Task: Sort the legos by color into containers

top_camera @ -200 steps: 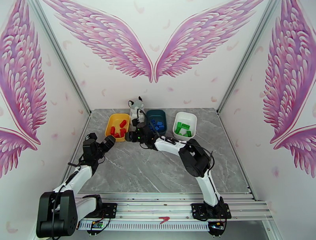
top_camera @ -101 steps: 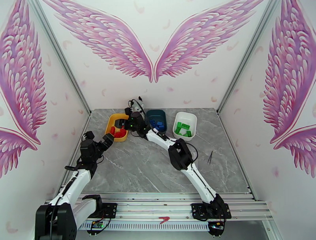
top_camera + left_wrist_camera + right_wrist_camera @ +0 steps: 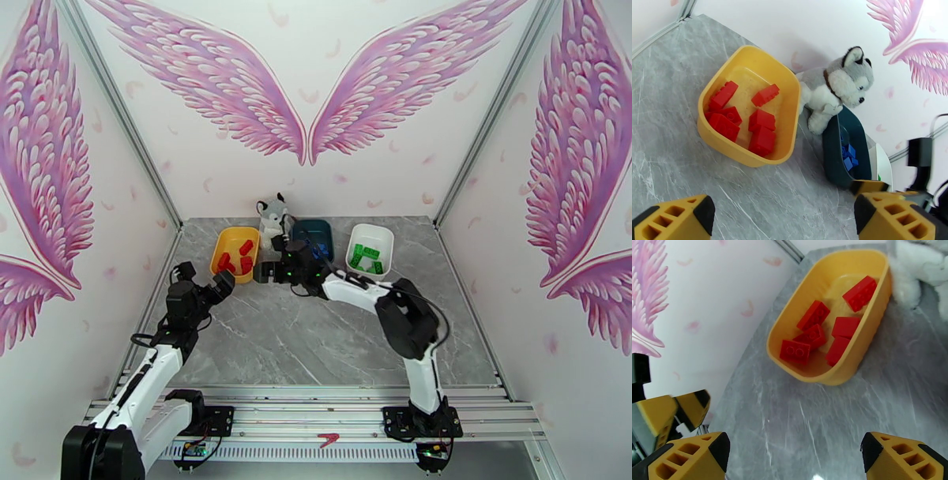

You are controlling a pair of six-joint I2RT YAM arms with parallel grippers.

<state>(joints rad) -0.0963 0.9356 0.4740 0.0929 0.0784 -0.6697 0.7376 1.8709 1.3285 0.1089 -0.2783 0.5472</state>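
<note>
The yellow tray (image 3: 237, 230) at the back left holds several red legos (image 3: 237, 256). Blue legos (image 3: 317, 251) lie in the dark teal tray (image 3: 312, 223), and green legos (image 3: 365, 256) in the white tray (image 3: 371, 227). My right gripper (image 3: 268, 273) is open and empty, just right of the yellow tray's near corner. In the right wrist view my right gripper (image 3: 796, 461) faces that tray (image 3: 837, 378) and its red legos (image 3: 811, 336). My left gripper (image 3: 204, 279) is open and empty, in front of the tray's left side. From the left wrist view my left gripper (image 3: 784, 221) looks at the tray (image 3: 746, 158).
A grey-white husky plush (image 3: 272, 213) sits behind, between the yellow and teal trays, touching both. The two grippers are close together in front of the yellow tray. Bare grey marble table (image 3: 316, 347) stretches toward the near edge. Walls close in on three sides.
My right gripper reached over the yellow tray's near corner, opened, and has pulled back to the right. The left gripper stayed open and shifted slightly.
</note>
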